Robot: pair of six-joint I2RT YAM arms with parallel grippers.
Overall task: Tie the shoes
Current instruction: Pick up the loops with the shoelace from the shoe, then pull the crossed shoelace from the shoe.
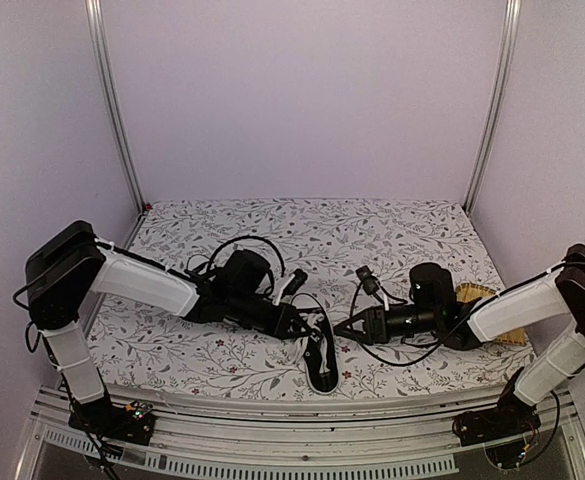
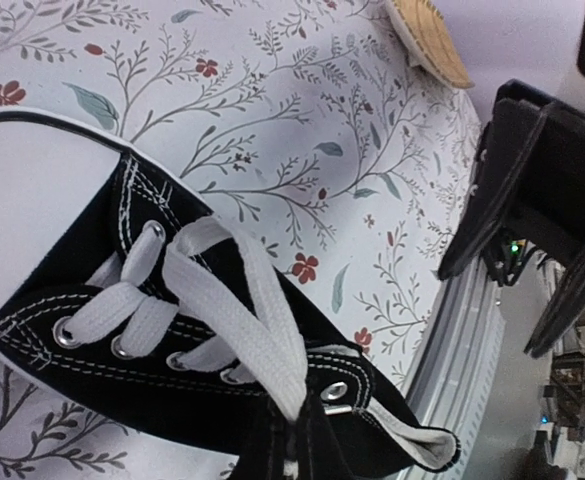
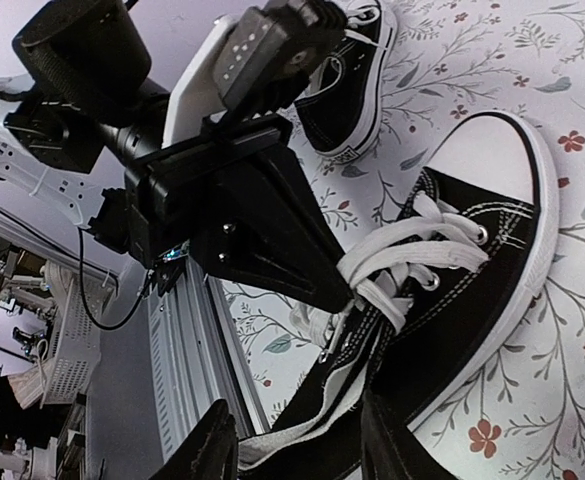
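Reaching in low from the left of the near shoe (image 1: 322, 362) with the left end effector (image 3: 349, 288), clamped narrow on that shoe's white lace (image 2: 262, 300) above the eyelets. Comes in from its right with the right end effector (image 3: 297, 450), about half open at the ankle end. Rests the near shoe on the table (image 1: 392, 230) between both arms. Shows the second shoe (image 3: 357, 90) beyond it, behind the left arm.

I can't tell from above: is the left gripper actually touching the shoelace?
Touching. In the right wrist view the left gripper presses its tip into the white lace of the shoe, no gap.
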